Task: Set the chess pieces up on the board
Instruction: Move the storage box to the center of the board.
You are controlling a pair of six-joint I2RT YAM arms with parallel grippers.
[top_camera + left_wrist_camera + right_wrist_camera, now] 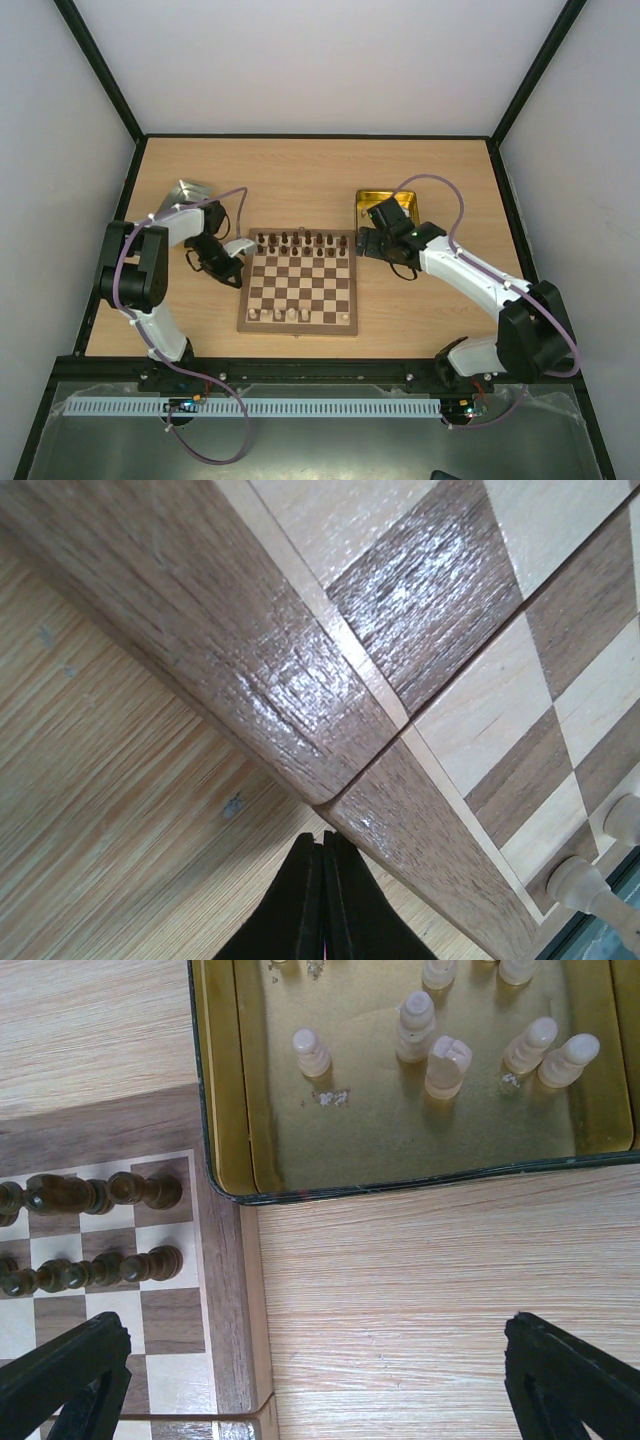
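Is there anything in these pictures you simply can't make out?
- Top view: what the silver tray holds, as the left arm partly covers it.
- Top view: the dark pieces on the board are too small to tell their kinds.
- Right wrist view: the gold tray is cut by the top edge, so its cream pieces can't be counted.
- Left wrist view: two cream figures are cut off at the lower right edge.

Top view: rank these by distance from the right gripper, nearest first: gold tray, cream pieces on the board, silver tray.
From the right gripper:
1. gold tray, just beyond it.
2. cream pieces on the board, near row.
3. silver tray, far left.
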